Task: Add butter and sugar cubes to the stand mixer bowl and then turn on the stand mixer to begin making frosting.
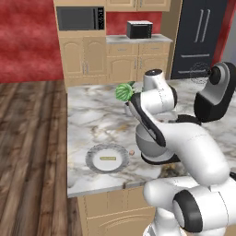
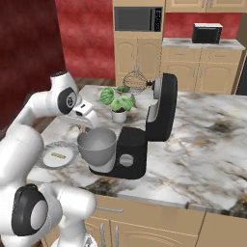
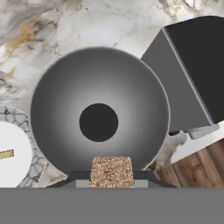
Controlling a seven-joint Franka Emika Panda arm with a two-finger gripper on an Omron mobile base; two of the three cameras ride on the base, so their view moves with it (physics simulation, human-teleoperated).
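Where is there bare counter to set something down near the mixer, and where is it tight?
Bare marble lies behind the plate, toward the potted plant, and to the right of the stand mixer. It is crowded at the front edge, where plate, a sugar cube, stand mixer bowl and the arm sit close together.

The plate (image 3: 17, 148) and butter (image 3: 6, 154) are cut off by the hand view's left edge.
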